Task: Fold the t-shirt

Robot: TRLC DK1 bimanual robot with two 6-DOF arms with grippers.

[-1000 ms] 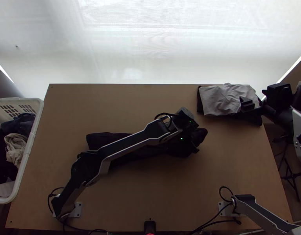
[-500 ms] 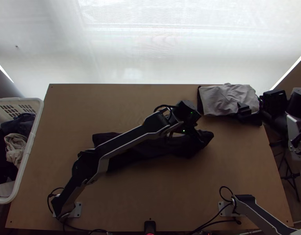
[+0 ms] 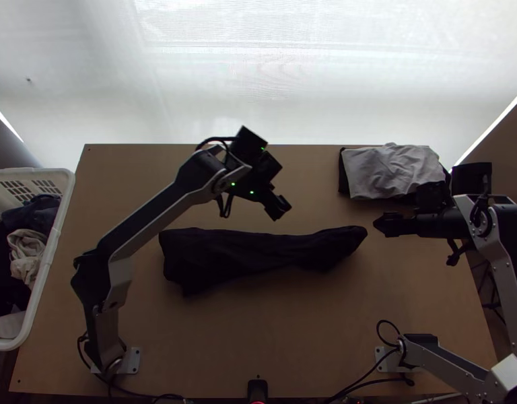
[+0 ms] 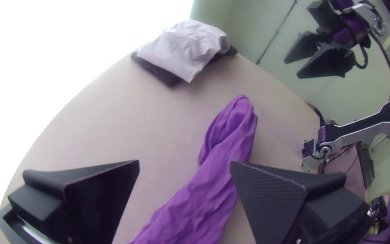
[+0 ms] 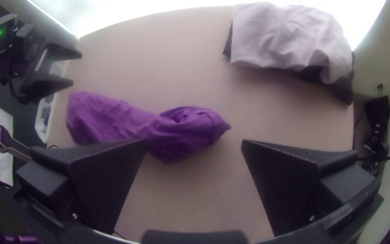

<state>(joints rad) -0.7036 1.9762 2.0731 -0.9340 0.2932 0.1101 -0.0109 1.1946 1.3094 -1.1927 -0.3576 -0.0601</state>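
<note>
So the t-shirt (image 3: 231, 252) lay mid-tabletop (image 3: 312, 337) in a long bunched strip; its long axis ran crosswise, narrow end pointing toward my right gripper (image 5: 194, 140), which was the nearer one to that tip; my left gripper (image 4: 184, 161) hung off the strip's far side, around its middle; both sets of jaws were spread, nothing in them; I figured grabbing both ends and opening it out came next. Fabric looked soft, black, creased all over, puckered near the narrow end; jaws were black wedges; farther out sat a rumpled pale cloth (image 3: 386, 172) on dark fabric (image 4: 165, 79), plus a white slotted basket (image 3: 48, 266).
</note>
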